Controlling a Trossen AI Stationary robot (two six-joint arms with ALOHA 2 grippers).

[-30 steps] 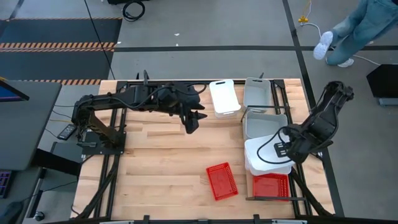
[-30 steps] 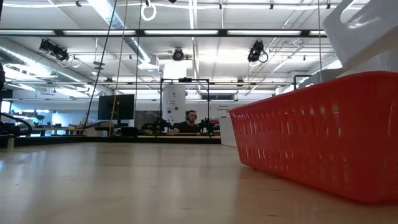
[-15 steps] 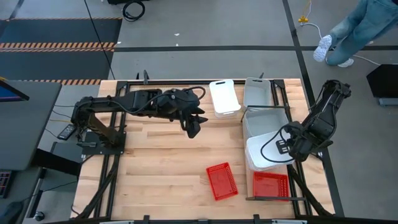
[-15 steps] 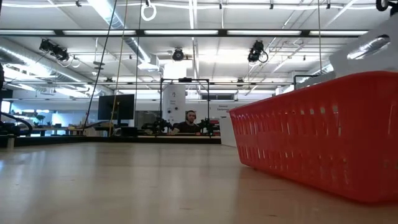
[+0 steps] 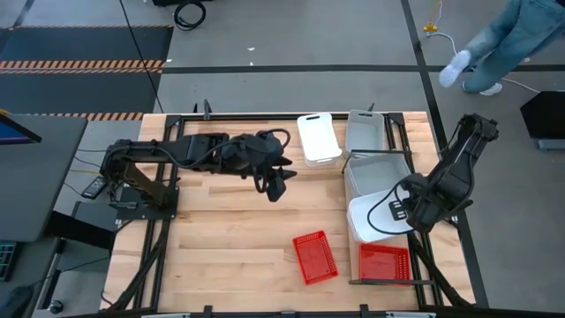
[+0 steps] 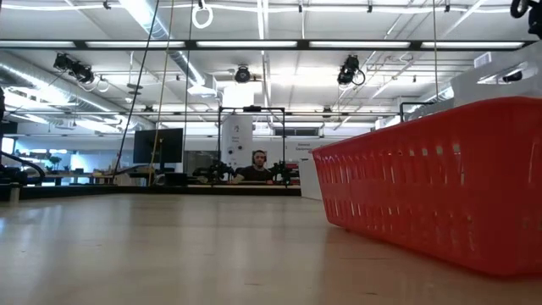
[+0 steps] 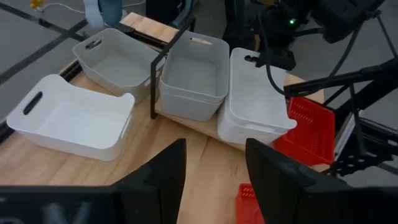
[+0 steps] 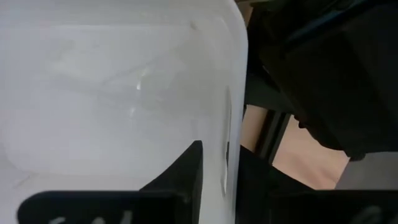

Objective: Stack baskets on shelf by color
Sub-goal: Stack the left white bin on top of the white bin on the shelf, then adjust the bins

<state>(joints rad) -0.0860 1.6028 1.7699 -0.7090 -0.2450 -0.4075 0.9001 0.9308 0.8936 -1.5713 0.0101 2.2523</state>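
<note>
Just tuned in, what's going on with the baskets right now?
The right gripper is at the rim of a white basket on the shelf, between the grey baskets and a red basket. Its fingers straddle the wall. The left gripper hangs open and empty over the table's middle. One white basket and another red basket sit loose on the table.

a: what lies beyond the table?
b: a person's legs in jeans (image 5: 521, 35) at the far right corner, and black cables (image 5: 188, 12) on the grey floor.
a: and across the room?
b: a seated person (image 6: 258, 168) at a desk.
</note>
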